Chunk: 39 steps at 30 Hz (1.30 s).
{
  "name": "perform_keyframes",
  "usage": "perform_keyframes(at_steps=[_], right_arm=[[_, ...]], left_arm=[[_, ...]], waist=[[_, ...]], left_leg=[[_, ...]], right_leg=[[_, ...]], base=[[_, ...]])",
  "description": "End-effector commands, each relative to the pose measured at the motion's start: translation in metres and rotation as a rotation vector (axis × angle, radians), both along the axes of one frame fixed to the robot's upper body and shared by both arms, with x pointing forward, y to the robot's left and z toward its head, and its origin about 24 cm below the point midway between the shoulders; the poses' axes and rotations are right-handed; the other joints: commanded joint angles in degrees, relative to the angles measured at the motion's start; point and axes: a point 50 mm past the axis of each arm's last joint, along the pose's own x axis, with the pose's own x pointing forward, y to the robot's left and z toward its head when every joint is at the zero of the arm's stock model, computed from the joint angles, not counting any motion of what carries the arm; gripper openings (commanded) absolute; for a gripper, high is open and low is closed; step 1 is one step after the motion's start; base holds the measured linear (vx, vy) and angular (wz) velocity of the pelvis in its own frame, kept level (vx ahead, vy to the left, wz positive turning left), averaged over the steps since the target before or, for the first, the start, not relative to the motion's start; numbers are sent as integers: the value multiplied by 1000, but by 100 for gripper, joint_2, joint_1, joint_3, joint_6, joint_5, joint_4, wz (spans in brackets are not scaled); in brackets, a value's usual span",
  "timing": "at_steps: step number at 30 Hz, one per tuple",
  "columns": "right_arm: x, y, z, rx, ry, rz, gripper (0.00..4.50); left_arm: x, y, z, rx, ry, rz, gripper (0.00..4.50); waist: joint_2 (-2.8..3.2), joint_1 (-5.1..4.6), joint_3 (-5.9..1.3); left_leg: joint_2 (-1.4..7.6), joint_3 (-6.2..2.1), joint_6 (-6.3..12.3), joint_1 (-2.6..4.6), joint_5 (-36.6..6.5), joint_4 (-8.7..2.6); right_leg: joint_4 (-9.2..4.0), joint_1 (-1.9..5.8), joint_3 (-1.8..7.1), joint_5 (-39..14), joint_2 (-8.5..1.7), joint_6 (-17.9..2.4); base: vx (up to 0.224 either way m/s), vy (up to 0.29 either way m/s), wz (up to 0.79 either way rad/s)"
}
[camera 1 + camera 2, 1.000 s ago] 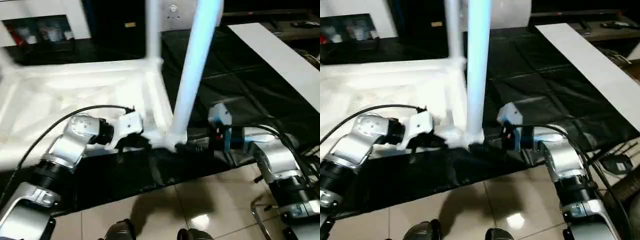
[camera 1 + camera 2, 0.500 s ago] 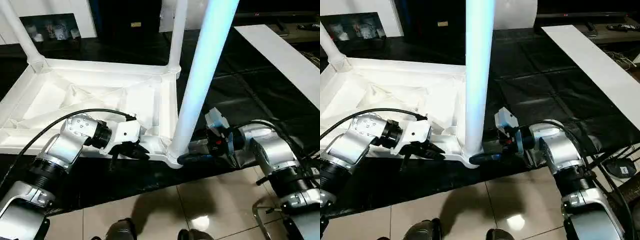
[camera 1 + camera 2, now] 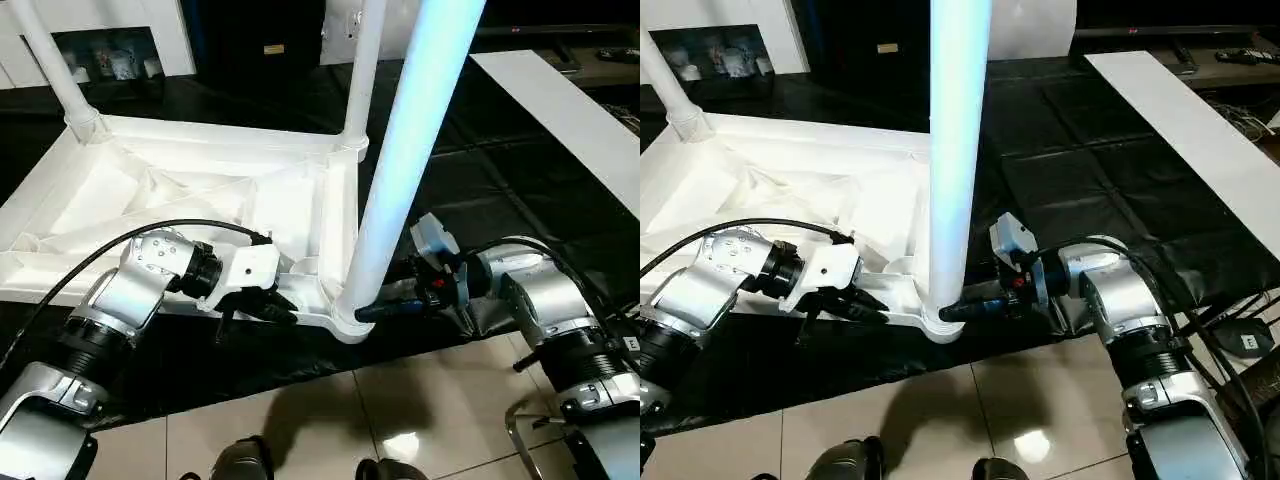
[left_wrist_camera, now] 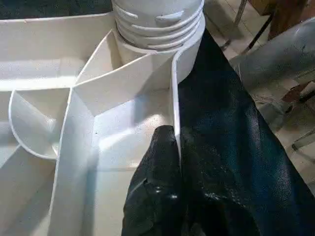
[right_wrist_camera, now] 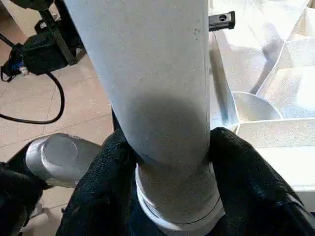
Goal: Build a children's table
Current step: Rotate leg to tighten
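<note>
— Black matting (image 3: 480, 180) covers a raised worktop under the work, with pale floor tiles (image 3: 400, 400) nearer the robot. Where is the table?

— The table top (image 3: 200, 190) lies upside down on the matting, ribs up. Its near corner sits between the two grippers.

— And the grippers?

— The left gripper (image 4: 170, 147) is clenched on the thin rim of the top, just beside the corner socket. The right gripper (image 5: 170, 152) has a finger on each side of the near leg (image 3: 410, 150), at its base where it enters the socket; the fingers (image 5: 106, 182) touch the tube.

— How many legs?

— Three stand upright in the sockets: the near one, one at the far corner (image 3: 362, 70), one at the far left (image 3: 50, 60). Behind is a white cabinet (image 3: 100, 30); a long white board (image 3: 570, 110) lies to the right.
</note>
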Motion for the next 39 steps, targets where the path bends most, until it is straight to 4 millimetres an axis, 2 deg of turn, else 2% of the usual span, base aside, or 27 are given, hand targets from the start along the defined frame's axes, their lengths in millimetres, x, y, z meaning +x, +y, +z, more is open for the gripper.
perform_keyframes(at_steps=[1, 3, 5, 6, 7, 9, 10, 11, 12, 13, 14, 16, 17, 19, 20, 23, 25, 27, 33, 34, 35, 37, 38, 39], right_arm=[[-5, 2, -1, -1, 9, 42, 200], [-8, 4, -3, 5, 16, 41, 199], [-9, 14, -12, 25, 12, -71, 198], [-9, 15, -13, 26, 10, -86, 198], [-7, 19, -16, 28, -17, -153, 196], [-2, 27, -19, 43, -37, -259, 196], [-1, 33, -20, 66, -24, -315, 195], [1, 38, -20, 88, -4, -365, 195], [1, 44, -21, 116, 21, -417, 195], [1, 49, -21, 135, 34, -444, 194], [3, 55, -21, 155, 40, -490, 194], [4, 62, -21, 174, 52, -550, 194], [3, 70, -22, 186, 67, -596, 194], [3, 76, -23, 190, 75, -630, 194], [3, 86, -24, 199, 93, -693, 194], [8, 93, -28, 181, 111, -844, 194], [10, 95, -28, 198, 126, -893, 194], [11, 94, -28, 211, 120, -902, 250], [13, 71, -25, 190, -2, -855, 298], [13, 65, -24, 187, -21, -843, 316], [14, 58, -22, 192, -40, -830, 316], [15, 51, -20, 194, -51, -818, 332], [16, 36, -14, 196, -81, -748, 347], [16, 33, -13, 193, -89, -733, 358]], left_arm=[[-1, -2, -4, 52, 6, -28, 0], [0, -4, -5, 43, 5, -13, 0], [6, -12, -3, -4, -11, 80, 0], [7, -12, -3, -9, -12, 91, 0], [10, -15, -2, -17, -25, 126, 0], [13, -21, 0, -44, -33, 180, 0], [15, -26, 2, -69, -29, 211, 0], [17, -31, 4, -92, -29, 239, 0], [19, -37, 6, -119, -28, 275, 0], [21, -42, 7, -136, -29, 301, 0], [24, -47, 9, -158, -37, 333, 0], [28, -53, 11, -182, -45, 381, 0], [32, -58, 12, -196, -57, 434, 0], [35, -62, 13, -206, -65, 478, 0], [38, -68, 14, -214, -81, 532, 0], [39, -77, 15, -218, -99, 585, 0], [38, -81, 15, -219, -104, 590, 0], [36, -83, 15, -214, -106, 577, 0], [31, -68, 8, -163, -106, 511, 0], [30, -63, 6, -147, -110, 496, 0], [29, -58, 5, -133, -115, 484, 0], [29, -54, 4, -125, -120, 470, 0], [27, -46, 2, -129, -131, 421, 0], [26, -45, 2, -130, -132, 412, 0]], waist=[[32, -12, -421], [31, -11, -423], [38, 6, -414], [32, 16, -400], [29, 10, -390], [28, -43, -336], [43, -59, -319], [28, -85, -307], [19, -122, -299], [24, -125, -303], [16, -174, -308], [28, -214, -321], [14, -237, -320], [29, -241, -326], [18, -244, -329], [19, -236, -329], [30, -236, -341], [35, -224, -354], [29, -212, -389], [36, -207, -384], [23, -206, -391], [35, -207, -380], [24, -213, -380], [20, -203, -378]], left_leg=[[328, -101, 463, 235, -762, -288], [324, -100, 486, 230, -727, -281], [335, -95, 475, 241, -729, -289], [335, -100, 424, 239, -843, -305], [325, -104, 378, 234, -965, -313], [329, -137, 44, 269, -1622, -387], [330, -143, -48, 280, -1756, -405], [318, -180, -169, 273, -1935, -428], [319, -196, -246, 253, -1959, -456], [321, -208, -271, 257, -1972, -464], [315, -219, -299, 251, -2030, -476], [311, -219, -316, 268, -2055, -470], [301, -208, -291, 234, -1936, -473], [296, -195, -243, 260, -1914, -456], [287, -174, -195, 263, -1851, -443], [285, -170, -139, 253, -1681, -439], [281, -173, -114, 234, -1565, -440], [278, -167, -48, 228, -1432, -422], [254, -139, 250, 188, -826, -356], [253, -140, 270, 186, -810, -355], [251, -139, 310, 183, -799, -347], [264, -139, 330, 189, -848, -350], [265, -129, 326, 196, -868, -346], [266, -133, 341, 195, -901, -343]], right_leg=[[-268, 213, 165, 243, -416, -1768], [-259, 217, 164, 327, -410, -1783], [-266, 203, 172, 330, -407, -1754], [-291, 200, 172, 131, -424, -1746], [-312, 195, 169, -79, -426, -1735], [-433, 161, 197, -1311, -474, -1536], [-452, 141, 206, -1594, -475, -1471], [-490, 147, 208, -2083, -498, -1321], [-499, 147, 210, -2291, -491, -1187], [-506, 134, 207, -2319, -489, -1149], [-513, 123, 205, -2356, -484, -1099], [-525, 97, 208, -2261, -482, -1087], [-514, 112, 210, -2042, -463, -1087], [-521, 85, 216, -1857, -455, -1099], [-530, 79, 230, -1721, -453, -1120], [-531, 74, 232, -1602, -452, -1091], [-515, 102, 225, -1412, -445, -1074], [-486, 121, 223, -1041, -433, -1092], [-385, 196, 201, 102, -404, -1253], [-387, 199, 199, 128, -408, -1276], [-384, 216, 194, 150, -409, -1292], [-389, 210, 192, 87, -412, -1325], [-387, 212, 196, 43, -402, -1346], [-395, 227, 193, -27, -403, -1334]], base=[[0, 0, 0], [0, 0, 0], [0, 0, 0], [0, 0, 0], [0, 0, 0], [0, 0, 0], [-62, -7, -2], [-64, 2, -8], [-64, 2, -8], [-56, 13, -10], [0, 0, 0], [0, 0, 0], [0, 0, 0], [0, 0, 0], [0, 0, 0], [0, 0, 0], [0, 0, 0], [0, 0, 0], [0, 0, 0], [0, 0, 0], [0, 0, 0], [0, 0, 0], [0, 0, 0], [0, 0, 0]])
